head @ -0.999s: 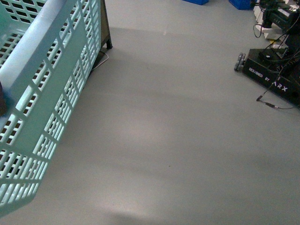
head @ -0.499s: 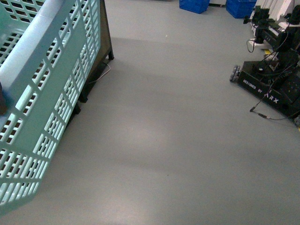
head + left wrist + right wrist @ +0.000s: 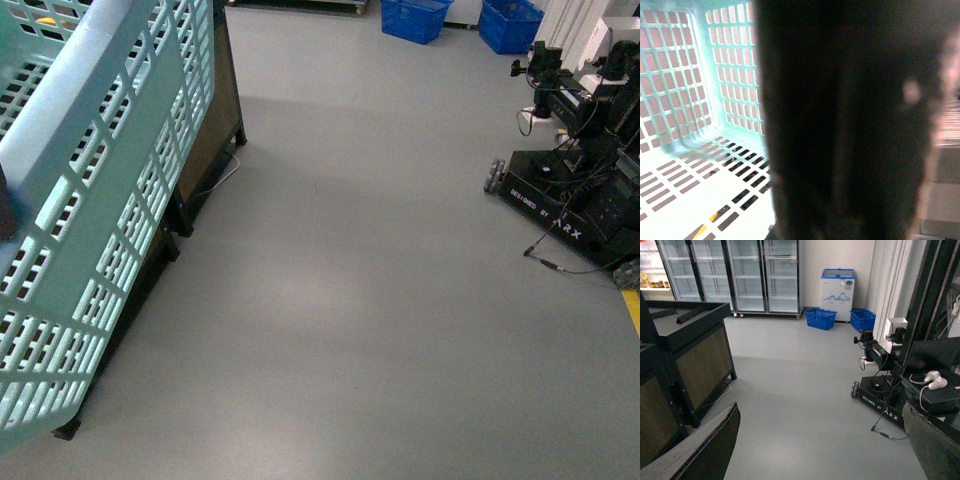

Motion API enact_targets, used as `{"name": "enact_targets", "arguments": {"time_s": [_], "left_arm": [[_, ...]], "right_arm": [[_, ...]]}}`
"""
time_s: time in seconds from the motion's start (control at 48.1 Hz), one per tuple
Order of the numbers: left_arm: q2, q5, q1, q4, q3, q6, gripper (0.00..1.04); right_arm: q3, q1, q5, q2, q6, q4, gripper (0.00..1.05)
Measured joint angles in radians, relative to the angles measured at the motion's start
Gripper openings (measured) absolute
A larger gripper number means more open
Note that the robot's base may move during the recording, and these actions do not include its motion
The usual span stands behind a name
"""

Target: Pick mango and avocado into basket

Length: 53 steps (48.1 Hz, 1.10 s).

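A pale teal slotted plastic basket point(image 3: 80, 90) tilts at 9 o'clock. The right gripper point(image 3: 821, 412) gapes wide, empty; the left gripper holds the basket, behind a dark blur point(image 3: 840, 125), its finger.

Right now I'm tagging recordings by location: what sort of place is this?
Probably a mock shop or test floor: glass-door fridges line the back wall, blue shopping baskets sit by a chest freezer, and another robot base is parked.

Smooth grey floor point(image 3: 350, 300) with a soft sheen.
A black wheeled robot base point(image 3: 570, 205) stands at the right, a thin black cable point(image 3: 555, 265) trailing just beside it. Two blue plastic crates point(image 3: 415, 18) sit far back. A dark panelled stand point(image 3: 205, 140) rests on the left.
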Motion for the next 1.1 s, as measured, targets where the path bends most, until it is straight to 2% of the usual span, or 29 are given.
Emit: {"name": "enact_targets", "arguments": {"time_s": [0.312, 1.103], "left_arm": [[0.002, 0.021, -0.005, 0.0, -0.001, -0.005, 0.05], [0.003, -0.002, -0.001, 0.0, -0.003, 0.003, 0.05]], "right_arm": [[0.0, 0.001, 0.004, 0.0, 0.0, 0.0, 0.97], [0.0, 0.001, 0.0, 0.001, 0.0, 0.0, 0.97]]}}
